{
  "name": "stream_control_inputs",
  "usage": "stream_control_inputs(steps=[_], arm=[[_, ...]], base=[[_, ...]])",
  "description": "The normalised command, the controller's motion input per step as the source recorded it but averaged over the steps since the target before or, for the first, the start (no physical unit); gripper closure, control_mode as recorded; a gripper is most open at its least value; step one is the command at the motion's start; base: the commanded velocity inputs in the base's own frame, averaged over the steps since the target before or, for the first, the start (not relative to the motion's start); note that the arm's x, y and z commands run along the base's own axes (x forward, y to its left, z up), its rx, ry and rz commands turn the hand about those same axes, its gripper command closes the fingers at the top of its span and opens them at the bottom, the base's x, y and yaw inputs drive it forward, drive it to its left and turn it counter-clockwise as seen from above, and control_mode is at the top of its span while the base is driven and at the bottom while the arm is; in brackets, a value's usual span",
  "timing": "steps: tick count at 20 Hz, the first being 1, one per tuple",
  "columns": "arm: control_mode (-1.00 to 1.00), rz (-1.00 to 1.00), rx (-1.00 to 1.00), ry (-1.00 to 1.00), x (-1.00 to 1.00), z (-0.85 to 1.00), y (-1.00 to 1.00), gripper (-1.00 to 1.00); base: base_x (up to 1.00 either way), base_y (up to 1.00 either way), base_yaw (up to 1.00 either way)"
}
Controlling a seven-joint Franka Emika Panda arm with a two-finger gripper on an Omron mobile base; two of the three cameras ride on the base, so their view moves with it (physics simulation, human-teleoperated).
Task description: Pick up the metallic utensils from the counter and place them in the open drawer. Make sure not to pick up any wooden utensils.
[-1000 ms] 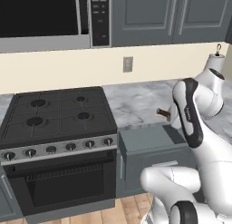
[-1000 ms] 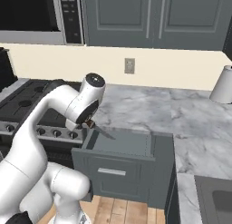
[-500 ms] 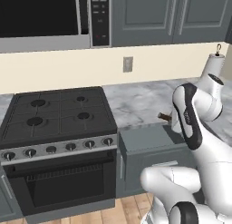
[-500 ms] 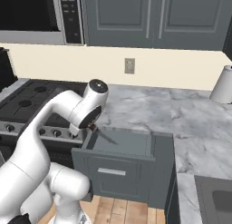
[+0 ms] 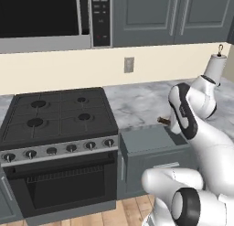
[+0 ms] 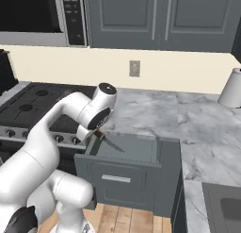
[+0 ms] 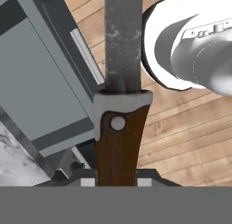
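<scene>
- Hand view: knife [image 7: 121,96] runs straight up from the gripper [image 7: 117,181]; brown riveted handle is clamped between the two fingertips, jaws narrowly apart w/ the handle filling the gap. Grey blade points away from the cam.
- Behind the blade in hand view: slate drawer [image 7: 50,87] at left w/ its pale pull bar, wood floor [image 7: 181,123] to the right, bit of marble at lower left.
- Right base view: gripper [image 6: 97,133] sits at the drawer's [image 6: 155,154] left rear corner, just above the box. Knife [image 6: 111,143] slants down and to the right from the fingers, blade over the drawer's inside. Can't tell if the tip touches the drawer floor.
- Left base view: arm's forearm covers the hand; only the knife's dark handle end [image 5: 163,121] pokes out to its left, just past the drawer's [image 5: 141,140] far edge, at the counter [image 5: 137,104] line.
- Drawer is pulled out from the cabinet just right of the stove [image 5: 55,120], front facing the base.
- Counter [image 6: 188,119] runs right from the stove to the wall; white paper towel roll [image 6: 232,88] stands at its far right, well apart from the drawer.
- Wall outlet [image 6: 135,68] above the counter, microwave [image 5: 45,19] above the stove.
</scene>
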Motion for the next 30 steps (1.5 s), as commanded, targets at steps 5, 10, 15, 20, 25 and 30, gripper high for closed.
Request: stream_control_inputs(steps=[5,10,15,20,25,30], arm=[[-1.0,0.0,0.0,0.0,0.2,-0.24,-0.01,1.0],[-1.0,0.0,0.0,0.0,0.15,-0.3,-0.01,1.0],[-1.0,0.0,0.0,0.0,0.18,-0.3,-0.01,1.0],[-1.0,0.0,0.0,0.0,0.16,-0.25,-0.02,1.0],[-1.0,0.0,0.0,0.0,0.17,-0.22,-0.03,1.0],[-1.0,0.0,0.0,0.0,0.16,-0.18,-0.05,1.0]], base=[[0.0,0.0,0.0],[0.0,0.0,0.0],[0.0,0.0,0.0],[0.0,0.0,0.0],[0.0,0.0,0.0],[0.0,0.0,0.0]])
